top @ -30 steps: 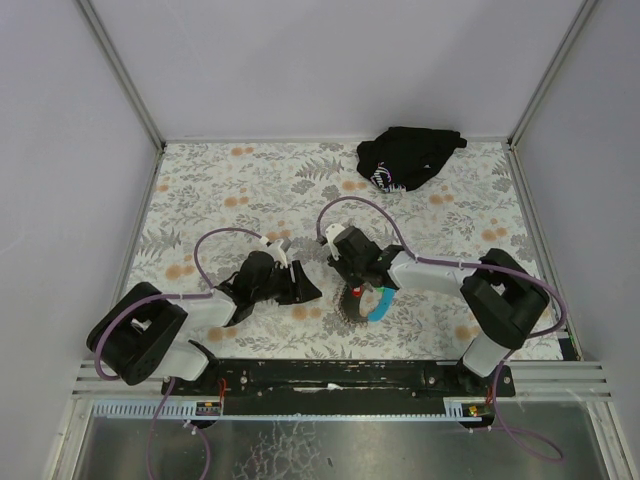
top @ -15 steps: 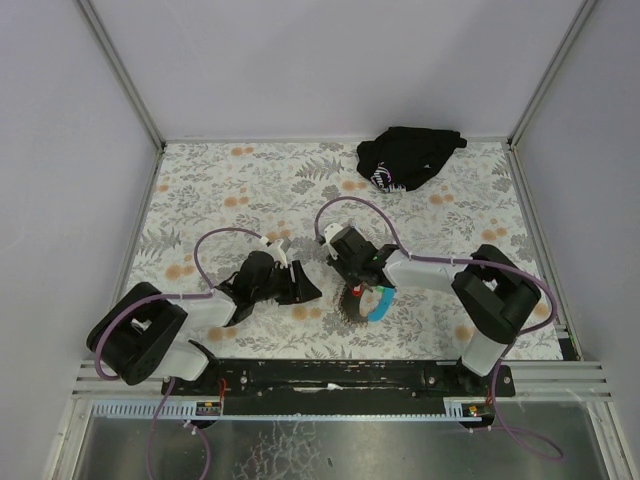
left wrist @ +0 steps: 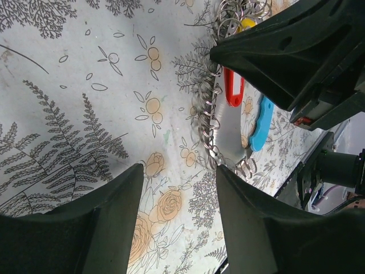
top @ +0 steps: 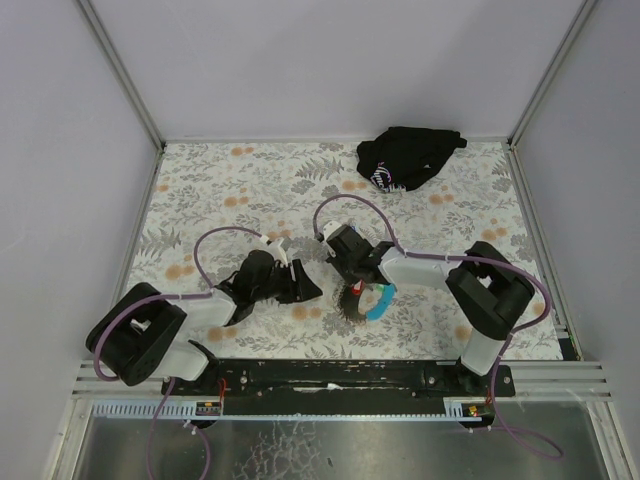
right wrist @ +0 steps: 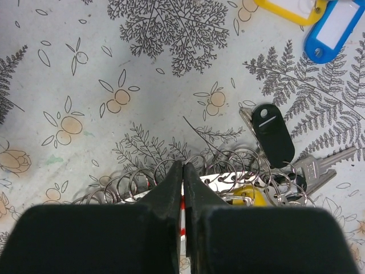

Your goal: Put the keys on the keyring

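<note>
Your right tool (right wrist: 182,164) is pressed together, its tips at the keyring (right wrist: 225,162) pile on the desk (top: 200,190); the keys (right wrist: 317,166) lie just beside it. Your left tool (left wrist: 178,171) stands spread, near the same pile.

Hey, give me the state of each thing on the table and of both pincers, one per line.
keyring: lying loose on the table.
keys: flat on the table, unheld.
left pincer: open, empty.
right pincer: shut, tips at the keyring.
black cloth bundle: crumpled, untouched.
</note>
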Robot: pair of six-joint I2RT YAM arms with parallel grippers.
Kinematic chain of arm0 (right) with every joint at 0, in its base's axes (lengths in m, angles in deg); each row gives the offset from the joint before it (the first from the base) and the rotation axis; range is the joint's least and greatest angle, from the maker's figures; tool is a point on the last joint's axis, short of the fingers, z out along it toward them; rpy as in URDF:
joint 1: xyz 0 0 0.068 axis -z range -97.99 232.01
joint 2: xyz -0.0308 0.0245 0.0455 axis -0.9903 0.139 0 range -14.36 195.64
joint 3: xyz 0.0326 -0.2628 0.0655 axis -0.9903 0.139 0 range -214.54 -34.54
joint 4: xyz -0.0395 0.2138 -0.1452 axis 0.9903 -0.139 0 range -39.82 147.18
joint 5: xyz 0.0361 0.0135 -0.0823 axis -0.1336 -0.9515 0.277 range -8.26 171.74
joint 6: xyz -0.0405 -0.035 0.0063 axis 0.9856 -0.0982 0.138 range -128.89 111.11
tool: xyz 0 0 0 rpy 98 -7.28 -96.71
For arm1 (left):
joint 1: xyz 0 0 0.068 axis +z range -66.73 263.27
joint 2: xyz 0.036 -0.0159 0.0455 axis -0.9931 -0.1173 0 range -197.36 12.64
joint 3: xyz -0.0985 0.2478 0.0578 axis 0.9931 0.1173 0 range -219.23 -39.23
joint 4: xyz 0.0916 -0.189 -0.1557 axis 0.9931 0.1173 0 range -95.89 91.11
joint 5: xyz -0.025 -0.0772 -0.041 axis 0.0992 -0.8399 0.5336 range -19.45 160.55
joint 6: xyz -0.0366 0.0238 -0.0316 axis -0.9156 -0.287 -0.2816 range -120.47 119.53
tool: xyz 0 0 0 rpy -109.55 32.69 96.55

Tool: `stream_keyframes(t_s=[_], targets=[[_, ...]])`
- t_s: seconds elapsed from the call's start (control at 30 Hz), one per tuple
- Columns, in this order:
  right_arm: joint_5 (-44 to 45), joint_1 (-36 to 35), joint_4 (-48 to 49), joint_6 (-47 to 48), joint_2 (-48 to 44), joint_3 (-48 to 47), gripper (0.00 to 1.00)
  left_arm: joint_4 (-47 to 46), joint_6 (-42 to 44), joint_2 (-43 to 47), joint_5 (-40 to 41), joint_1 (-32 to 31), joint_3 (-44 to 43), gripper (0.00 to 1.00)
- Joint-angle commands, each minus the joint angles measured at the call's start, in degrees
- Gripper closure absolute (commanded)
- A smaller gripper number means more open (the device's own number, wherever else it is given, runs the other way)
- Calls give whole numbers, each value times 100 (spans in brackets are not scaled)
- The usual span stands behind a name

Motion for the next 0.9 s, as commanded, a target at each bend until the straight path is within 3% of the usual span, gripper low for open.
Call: stream_keyframes(t_s=[0.0, 0.43, 0.87], targets=[[95, -44, -409, -127, -263, -367, 100, -315, 97, 246, 47, -34, -42, 47], [-517, -29, -1953, -366, -1130, -1068, 100, -497, 453, 703, 181, -68, -256, 46], [-1087, 28, -3463, -185, -820, -2011, 100, -2480, 1653, 270, 284, -118, -1, 47]])
